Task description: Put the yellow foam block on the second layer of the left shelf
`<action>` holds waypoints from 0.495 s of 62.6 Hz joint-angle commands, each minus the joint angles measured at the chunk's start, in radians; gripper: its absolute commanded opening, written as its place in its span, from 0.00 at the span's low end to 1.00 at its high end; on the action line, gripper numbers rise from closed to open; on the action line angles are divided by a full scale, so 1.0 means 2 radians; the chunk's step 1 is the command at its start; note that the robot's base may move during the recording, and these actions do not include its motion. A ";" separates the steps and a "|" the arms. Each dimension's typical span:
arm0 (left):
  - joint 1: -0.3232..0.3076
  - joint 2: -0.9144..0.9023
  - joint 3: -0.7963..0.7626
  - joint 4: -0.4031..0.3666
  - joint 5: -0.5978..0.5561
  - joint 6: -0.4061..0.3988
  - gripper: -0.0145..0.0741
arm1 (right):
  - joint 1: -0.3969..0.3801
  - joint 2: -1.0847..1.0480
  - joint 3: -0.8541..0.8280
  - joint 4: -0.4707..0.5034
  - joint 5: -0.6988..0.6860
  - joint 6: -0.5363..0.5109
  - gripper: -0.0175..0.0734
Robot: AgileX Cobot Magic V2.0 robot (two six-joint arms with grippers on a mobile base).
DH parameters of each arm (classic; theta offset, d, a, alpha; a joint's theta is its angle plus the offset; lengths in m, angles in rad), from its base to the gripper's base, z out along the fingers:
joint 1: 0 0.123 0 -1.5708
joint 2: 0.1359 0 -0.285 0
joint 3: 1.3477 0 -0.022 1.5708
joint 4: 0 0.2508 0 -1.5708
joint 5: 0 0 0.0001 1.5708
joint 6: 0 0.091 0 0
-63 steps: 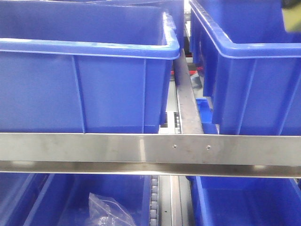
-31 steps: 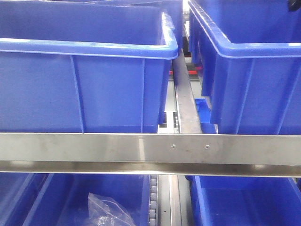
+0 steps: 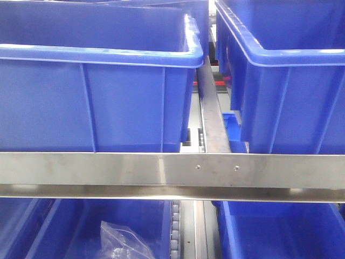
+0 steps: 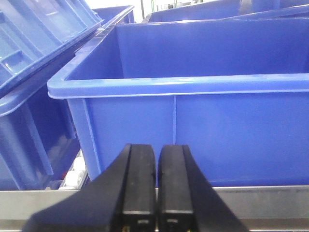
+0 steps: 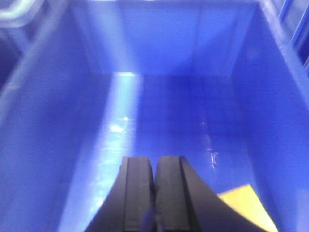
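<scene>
Blue bin floor (image 5: 159,111), yellow foam block (image 5: 244,208) corner-up.

Top-right corner goes clear

The dark shape that sat above the right-hand blue plastic bin (image 3: 280,81) has slipped out of my front view; the bins edge slightly leftward.

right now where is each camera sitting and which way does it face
Front view: ahead of the shelf, level with the steel rail, facing two blue bins above and a plastic bag below; no robot parts show.
Left wrist view: behind the shut left end effector, facing a blue bin's outer front wall.
Right wrist view: above the shut right end effector, looking down into a blue bin, the yellow foam block on its floor.
Shared: both wrist views show black fingers at bottom centre; front and left wrist views both show the rail.
</scene>
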 commanded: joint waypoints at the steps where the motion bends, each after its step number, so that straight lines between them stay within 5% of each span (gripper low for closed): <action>1: 0.001 -0.010 0.012 -0.003 -0.041 -0.002 0.30 | -0.004 -0.052 0.045 0.000 -0.094 -0.006 0.25; 12: 0.001 -0.010 0.012 -0.003 -0.041 -0.002 0.30 | -0.004 -0.146 0.172 0.000 -0.164 -0.006 0.25; 31: 0.001 -0.010 0.012 -0.003 -0.041 -0.002 0.30 | -0.004 -0.349 0.324 0.000 -0.158 -0.006 0.25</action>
